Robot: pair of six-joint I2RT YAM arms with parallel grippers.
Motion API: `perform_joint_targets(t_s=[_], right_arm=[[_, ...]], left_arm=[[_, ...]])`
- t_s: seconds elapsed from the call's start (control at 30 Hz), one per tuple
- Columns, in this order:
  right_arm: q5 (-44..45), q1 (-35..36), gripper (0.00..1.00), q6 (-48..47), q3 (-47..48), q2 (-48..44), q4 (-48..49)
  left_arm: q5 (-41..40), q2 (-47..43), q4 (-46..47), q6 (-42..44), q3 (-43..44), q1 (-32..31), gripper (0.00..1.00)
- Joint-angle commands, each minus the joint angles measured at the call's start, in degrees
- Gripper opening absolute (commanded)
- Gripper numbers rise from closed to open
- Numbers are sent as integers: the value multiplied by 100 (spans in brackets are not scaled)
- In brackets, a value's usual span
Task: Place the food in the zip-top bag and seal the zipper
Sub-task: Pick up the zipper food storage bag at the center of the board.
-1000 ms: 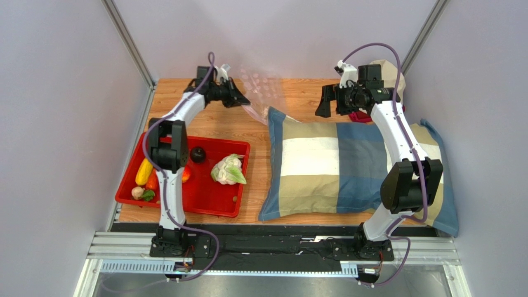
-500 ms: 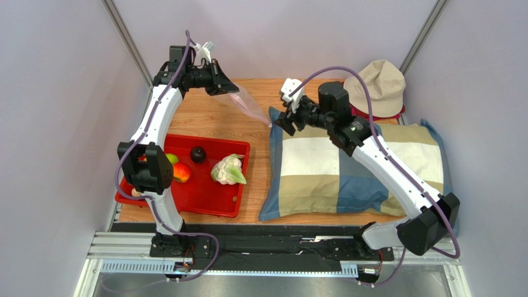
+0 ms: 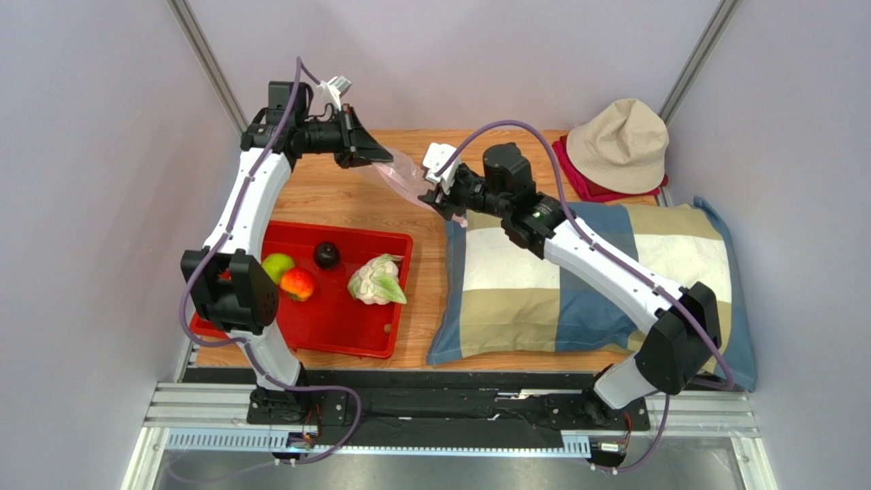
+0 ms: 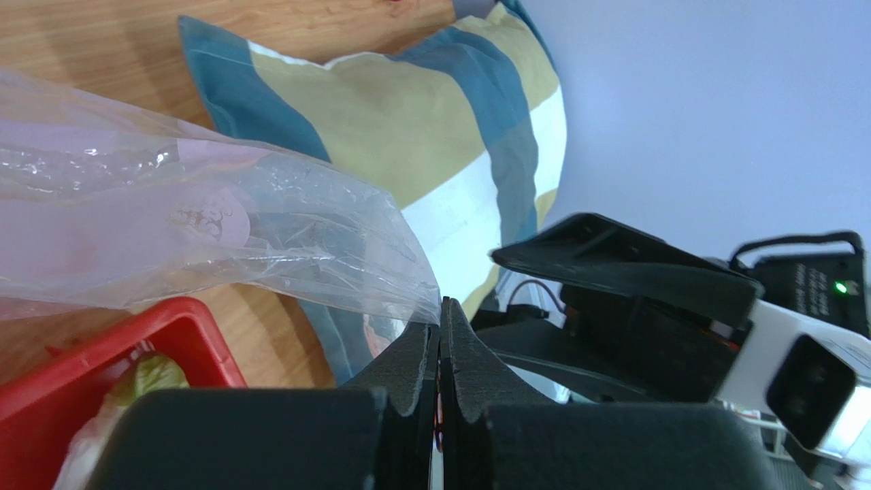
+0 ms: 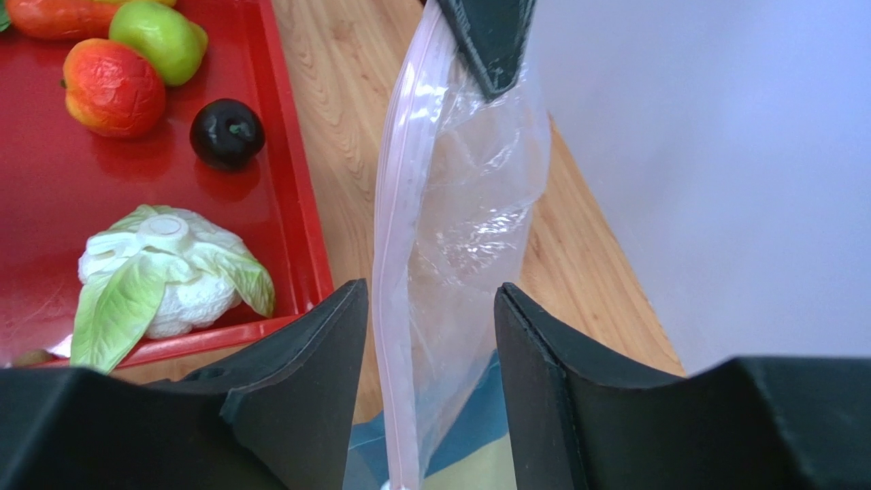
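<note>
Left arm stood raised by the surface's (image 3: 337, 199) far edge, left pincer (image 3: 378, 158) clamped on the zip-top bag (image 3: 402, 177). Right arm lay extended over the pillow (image 3: 572, 276), right pincer (image 3: 433, 196) apart, straddling the zipper (image 5: 394, 255).

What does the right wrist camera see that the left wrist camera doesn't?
Only the right wrist view shows the green apple, the red-orange fruit, the dark round fruit and the zipper strip. Only the left wrist view shows the right arm's wrist. Both show the clear bag pinched by the left gripper, plus the red tray, the pillow and the wooden table.
</note>
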Motion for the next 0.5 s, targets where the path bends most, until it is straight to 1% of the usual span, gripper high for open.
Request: perform_joint_targets(t_s=[0.0,0.07,0.13,0.27,0.37,0.4,0.43,0.47], right_arm=[[-467,70,54,-94,488,180,7],[-599,132,57,-76,532,251,-116],[-600,211,57,-154,497,277,-108],[40,387,56,-383,365,373,156],[164,405,56,-401,453,435,42],[208,405,54,-410,444,435,50],[339,405,50,-427,418,444,85],[428,405,48,-428,400,453,129]], left_arm=[[477,-428,50,-154,-159,29,0],[521,-472,77,-190,-203,47,0],[565,-481,85,-233,-212,64,0],[697,-490,103,-330,-255,125,0],[758,-499,120,-374,-361,178,0],[837,-490,147,-392,-370,187,0],[872,-481,138,-392,-379,179,0],[907,-473,112,-374,-388,187,0]])
